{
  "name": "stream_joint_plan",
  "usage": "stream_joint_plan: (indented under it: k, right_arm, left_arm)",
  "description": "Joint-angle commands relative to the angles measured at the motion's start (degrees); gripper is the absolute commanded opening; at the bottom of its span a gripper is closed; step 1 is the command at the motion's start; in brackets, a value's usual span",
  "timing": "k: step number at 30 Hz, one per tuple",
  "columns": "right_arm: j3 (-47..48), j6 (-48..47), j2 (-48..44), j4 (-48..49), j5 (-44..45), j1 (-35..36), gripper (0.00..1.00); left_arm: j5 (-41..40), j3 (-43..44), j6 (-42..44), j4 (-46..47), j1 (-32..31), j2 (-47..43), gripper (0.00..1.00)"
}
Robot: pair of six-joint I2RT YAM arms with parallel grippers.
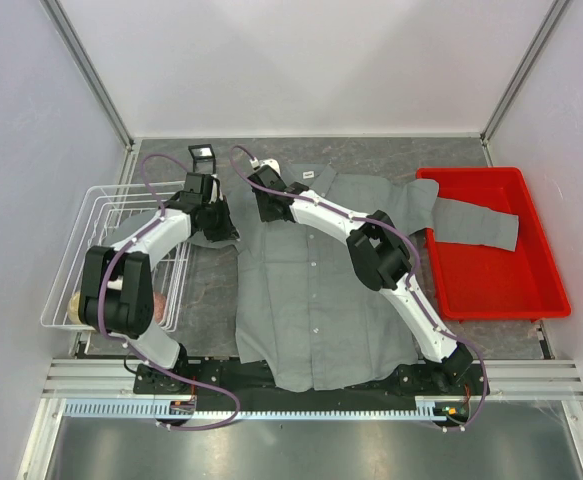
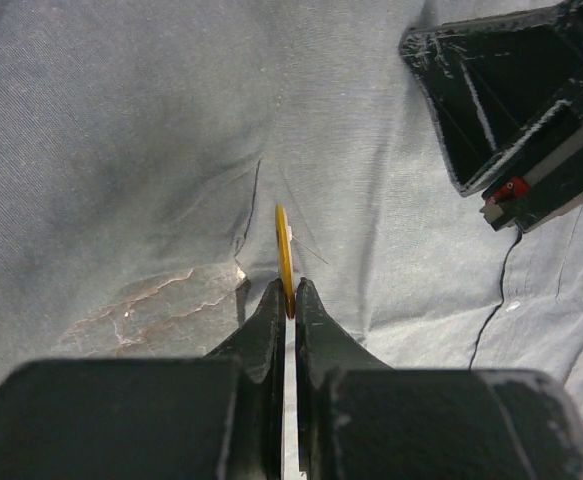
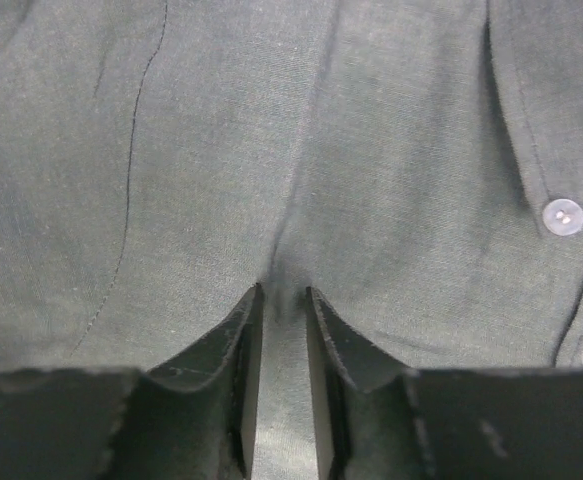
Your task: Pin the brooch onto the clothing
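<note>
**Brooch held on edge at the shirt's left shoulder, right gripper pinching cloth nearby**

The clothing (image 1: 311, 290) is lying flat and buttoned in the middle of the table (image 1: 206, 290), with its collar pointing away from the arm bases. One sleeve is trailing over the rim of the red tray (image 1: 491, 285) on the right. The wire basket (image 1: 66, 270) is sitting on the left, and a strip of bare marbled table is showing between it and the shirt's left edge. A narrower band of table is showing beyond the collar and the neck label (image 1: 308, 175).

The left gripper (image 2: 284, 290) is working just over that left edge. In its wrist view the cloth is ending in a ragged border, with tabletop showing beside the fingers. Its jaws are pressed together on the brooch (image 2: 284, 255), which is standing on edge and sticking out past the fingertips, right over the grey fabric. Whether it is touching the cloth cannot be told.

The right gripper (image 3: 283, 292) is sitting close by, near the collar, apart from the brooch. Its jaws are standing a narrow gap apart, with a ridge of shirt cloth gathered between the tips. Two pale buttons (image 3: 562, 216) are lying to its right.

The left arm is folding back over the basket, then reaching forward. The right arm is stretching diagonally across the shirt front, with its elbow raised over the right chest.
</note>
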Motion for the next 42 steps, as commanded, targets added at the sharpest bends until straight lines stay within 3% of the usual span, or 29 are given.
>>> stream_joint_plan:
  k: [1, 3, 4, 5, 13, 20, 28, 42]
  right_arm:
    - [-2.29, 0.38, 2.59, -0.6, 0.31, 0.38, 0.22]
    - [-2.56, -0.06, 3.47, -1.74, 0.4, 0.29, 0.13]
    - [-3.09, -0.15, 3.48, -1.92, 0.31, 0.2, 0.02]
    - [-3.27, -0.06, 3.21, -2.01, 0.14, 0.12, 0.0]
    - [-1.77, -0.42, -3.81, 2.2, -7.06, -1.55, 0.0]
    - [-7.39, 3.45, -11.11, 8.88, -17.26, -2.7, 0.0]
    - [-10.91, 6.97, -13.31, 10.12, -20.34, -3.58, 0.0]
    - [-13.81, 7.85, -15.16, 11.17, -21.05, -4.02, 0.0]
  left_arm:
    - [-1.43, 2.59, -1.31, 1.89, 0.11, 1.6, 0.02]
    - [-1.16, 3.03, -1.4, 1.97, 0.02, 2.21, 0.02]
    - [-1.16, 3.38, -1.31, 2.15, -0.07, 2.56, 0.02]
    - [-1.16, 3.47, -1.23, 2.15, -0.07, 2.65, 0.02]
    - [0.24, 3.73, 0.09, 5.13, -1.21, 2.13, 0.02]
    - [1.38, 5.05, 1.5, 7.95, -1.56, 4.15, 0.02]
    - [4.46, 6.1, 1.67, 10.5, -2.09, 6.34, 0.02]
    - [2.26, 6.54, 2.03, 10.76, -2.53, 7.92, 0.02]
